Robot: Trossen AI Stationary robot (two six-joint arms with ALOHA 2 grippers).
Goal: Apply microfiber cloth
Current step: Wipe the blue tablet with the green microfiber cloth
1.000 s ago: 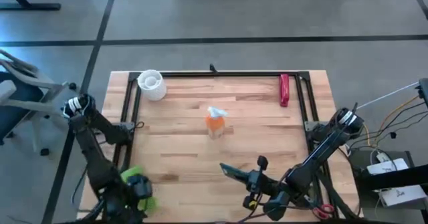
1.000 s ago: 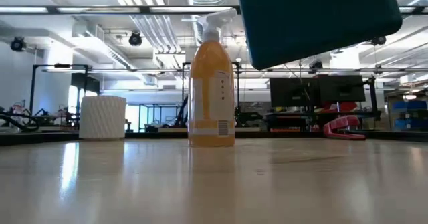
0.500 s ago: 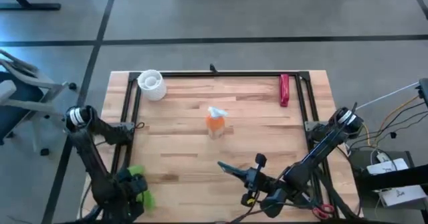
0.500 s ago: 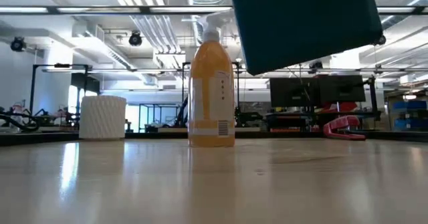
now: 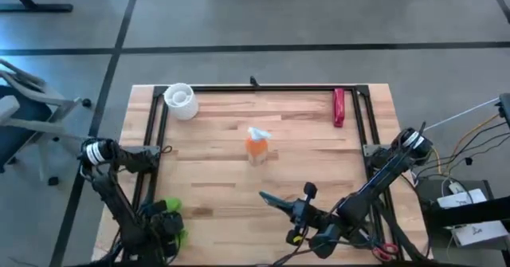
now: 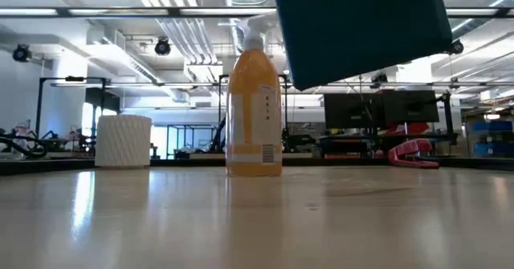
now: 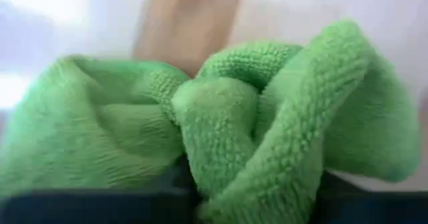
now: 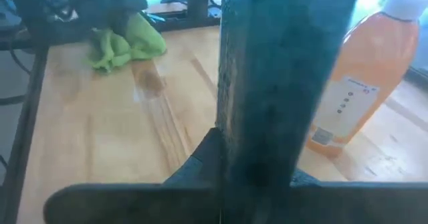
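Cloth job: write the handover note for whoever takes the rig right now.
Left end effector: shut on the cloth, at the table's near left corner.
Right end effector: shut on the dark slab, held tilted in the air near the table's front, right of centre.
Orange bottle stands mid-table; white cup and red tool sit at the far edge.
Done: cloth and slab are both gripped.
Left: cloth and slab are apart; bring them together and wipe the slab.
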